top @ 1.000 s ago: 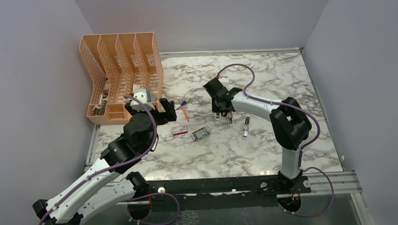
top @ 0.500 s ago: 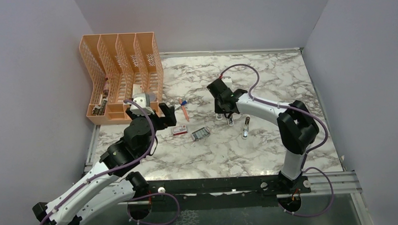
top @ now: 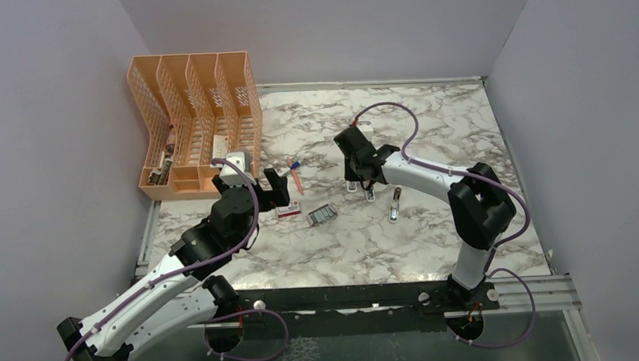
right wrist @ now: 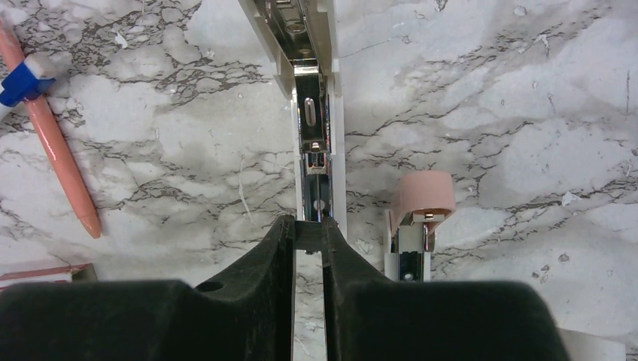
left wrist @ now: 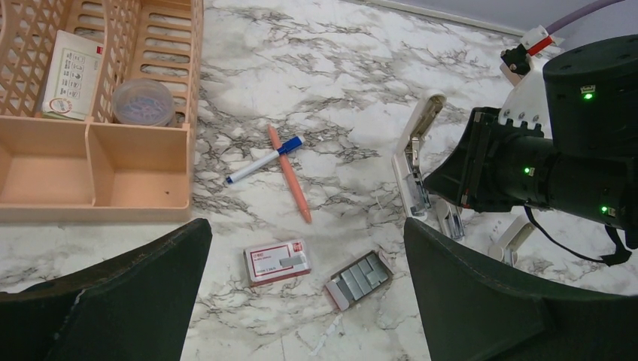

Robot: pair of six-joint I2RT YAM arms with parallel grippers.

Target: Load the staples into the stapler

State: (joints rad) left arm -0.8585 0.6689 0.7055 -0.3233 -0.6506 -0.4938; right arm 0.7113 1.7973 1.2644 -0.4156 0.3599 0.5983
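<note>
The white stapler (right wrist: 317,143) lies hinged open on the marble table, its silver channel facing up; it also shows in the left wrist view (left wrist: 412,162) and the top view (top: 368,192). My right gripper (right wrist: 308,234) is shut on a small grey strip of staples, held at the near end of that channel. The open tray of grey staples (left wrist: 360,279) and its red-and-white box (left wrist: 277,262) lie side by side on the table. My left gripper (left wrist: 308,301) is open and empty, hovering to the left of them.
An orange pen (left wrist: 290,184) and a blue-capped pen (left wrist: 263,160) lie crossed behind the box. A pink-topped stapler (right wrist: 421,197) lies just right of the white one. The orange mesh organizer (top: 194,121) stands at the back left.
My left arm has come down slightly, its open gripper still to the left of the box and tray. My right gripper has shifted slightly right at the stapler.
</note>
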